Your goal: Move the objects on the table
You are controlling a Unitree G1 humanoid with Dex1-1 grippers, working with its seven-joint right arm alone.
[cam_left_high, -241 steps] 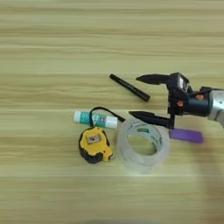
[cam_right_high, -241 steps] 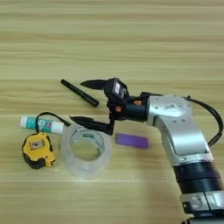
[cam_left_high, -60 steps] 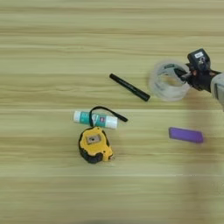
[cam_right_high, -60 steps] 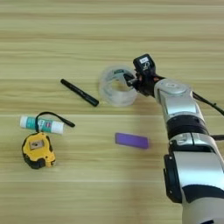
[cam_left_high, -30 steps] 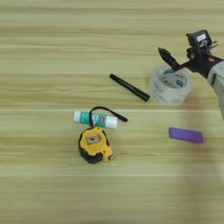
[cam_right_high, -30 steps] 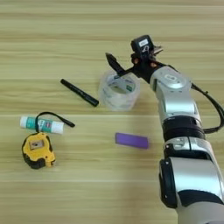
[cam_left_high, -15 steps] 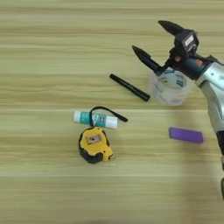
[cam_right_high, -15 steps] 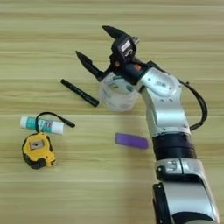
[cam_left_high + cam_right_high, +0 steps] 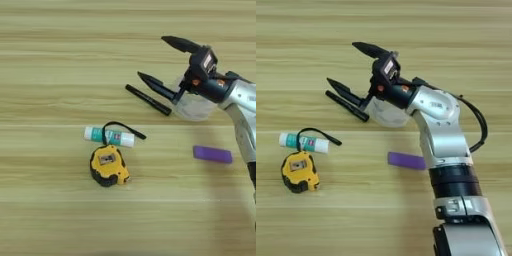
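My right gripper (image 9: 151, 57) is open, its two black fingers spread wide with nothing between them, and it reaches left over the table (image 9: 50, 60). Its lower finger hangs just above the thin black pen (image 9: 148, 99). The clear tape roll (image 9: 387, 113) lies behind the gripper's wrist, partly hidden by it. Down at the left, the white-teal glue stick (image 9: 109, 136) lies just above the yellow-black tape measure (image 9: 107, 165), whose black strap loops over the stick. The flat purple bar (image 9: 212, 154) lies at the right, beside the silver forearm (image 9: 443, 135).
The forearm comes in from the bottom right and crosses the right side of the table. Bare wood stretches across the far band, the left side and the near band below the tape measure.
The gripper has let go of the tape roll, which now lies up right, far from the tape measure. It is still wide open and has swung left, over the pen.
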